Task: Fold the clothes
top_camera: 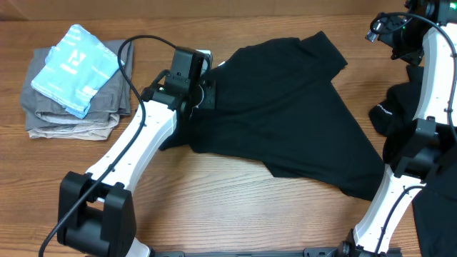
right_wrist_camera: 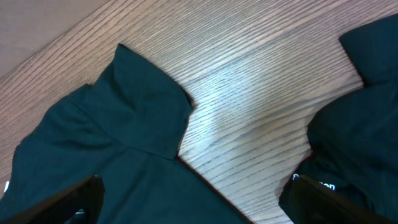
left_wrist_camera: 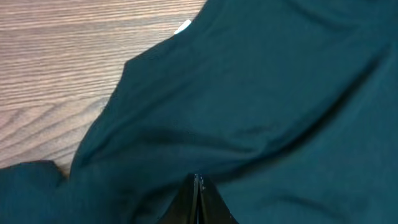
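A black garment lies spread wide in the middle of the wooden surface, with one short sleeve pointing to the far right corner and its lower hem running toward the base of the right arm. The left gripper is at the left edge of this garment, near the neck, where a small white label shows. In the left wrist view its fingers are pressed fully together, and a crease of the dark cloth runs beneath their tips, but they are empty, above the fabric. The cloth lies below the fingers, and bare wood shows only to the left of them. The right gripper hangs above the far right part of the surface. Its fingers stand wide apart and have nothing between them. Below them in the right wrist view are the sleeve of the spread garment on the left, a strip of bare wood in the middle, and a second black garment on the right, and the fingers touch none of these. This second garment lies crumpled at the right edge, close beside the right arm, and is apart from the first one. Far on the left, close beside the left arm, a light-blue folded garment rests on a pile of grey folded garments.
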Controlling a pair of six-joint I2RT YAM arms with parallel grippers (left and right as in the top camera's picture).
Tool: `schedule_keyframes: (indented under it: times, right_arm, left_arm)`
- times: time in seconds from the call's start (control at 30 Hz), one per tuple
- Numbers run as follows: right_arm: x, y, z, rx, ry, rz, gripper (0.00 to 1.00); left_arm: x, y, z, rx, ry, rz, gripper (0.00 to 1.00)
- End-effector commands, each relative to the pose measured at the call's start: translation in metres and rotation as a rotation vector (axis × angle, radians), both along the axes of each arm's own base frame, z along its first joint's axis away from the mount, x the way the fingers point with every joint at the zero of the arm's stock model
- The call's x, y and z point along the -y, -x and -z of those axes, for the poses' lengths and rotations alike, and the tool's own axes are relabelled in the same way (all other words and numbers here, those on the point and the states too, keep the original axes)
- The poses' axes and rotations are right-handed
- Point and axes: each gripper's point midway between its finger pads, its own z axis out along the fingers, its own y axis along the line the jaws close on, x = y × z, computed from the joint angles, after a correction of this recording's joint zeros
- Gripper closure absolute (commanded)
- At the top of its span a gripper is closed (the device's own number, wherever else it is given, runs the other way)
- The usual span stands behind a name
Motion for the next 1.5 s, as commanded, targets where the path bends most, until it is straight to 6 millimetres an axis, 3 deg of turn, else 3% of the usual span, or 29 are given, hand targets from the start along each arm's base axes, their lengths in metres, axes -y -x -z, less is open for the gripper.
schedule_keyframes:
  times: [0.0, 0.1, 0.2, 0.33, 0.43, 0.6, 0.63, 0.67, 0.7, 0.73, 0.83, 0.93, 1.07, 1.47]
  right_arm:
    - [0.000, -0.001, -0.011, 0.028, 0.001, 0.003, 0.00]
    - [0.000, -0.001, -0.011, 0.028, 0.001, 0.003, 0.00]
    - [0.000, -0.001, -0.011, 0.028, 0.001, 0.003, 0.00]
    - [-0.009, -0.008, -0.015, 0.062, -0.056, -0.011, 0.00]
    - [-0.036, 0.010, -0.011, -0.006, -0.198, -0.042, 0.00]
    - [-0.043, 0.038, -0.001, -0.128, -0.224, -0.044, 0.00]
    - [-0.036, 0.057, 0.007, -0.214, -0.172, -0.046, 0.00]
    - [-0.030, 0.070, 0.011, -0.274, -0.139, -0.027, 0.10]
    - [-0.021, 0.074, 0.018, -0.307, -0.097, -0.013, 0.45]
    - [-0.016, 0.081, 0.023, -0.338, -0.079, 0.021, 0.65]
    - [0.002, 0.104, 0.051, -0.473, -0.024, 0.161, 0.95]
    - [0.015, 0.129, 0.092, -0.600, 0.005, 0.241, 0.96]
    - [0.029, 0.137, 0.137, -0.616, -0.010, 0.274, 0.96]
    - [0.081, 0.152, 0.186, -0.522, -0.145, 0.435, 0.96]
  left_arm:
    - [0.011, 0.009, -0.035, 0.058, 0.047, 0.027, 0.96]
    - [0.016, 0.021, -0.068, 0.110, 0.100, 0.020, 0.96]
    - [0.026, 0.029, -0.083, 0.131, 0.136, 0.061, 0.96]
    - [0.032, 0.048, -0.068, 0.052, 0.115, 0.152, 0.96]
    - [0.029, 0.056, -0.061, 0.009, 0.100, 0.149, 0.96]
    - [0.027, 0.059, -0.058, -0.007, 0.094, 0.147, 0.93]
    - [0.027, 0.059, -0.058, -0.008, 0.094, 0.147, 0.94]
    - [0.027, 0.060, -0.058, -0.012, 0.093, 0.146, 0.94]
    - [0.026, 0.061, -0.057, -0.019, 0.092, 0.144, 0.94]
    - [0.025, 0.061, -0.056, -0.025, 0.088, 0.135, 0.94]
    - [0.023, 0.062, -0.053, -0.033, 0.080, 0.127, 0.94]
    - [0.022, 0.063, -0.052, -0.038, 0.081, 0.124, 0.94]
    - [0.021, 0.062, -0.052, -0.034, 0.072, 0.117, 0.92]
    - [0.014, 0.059, -0.050, -0.024, 0.037, 0.090, 0.92]
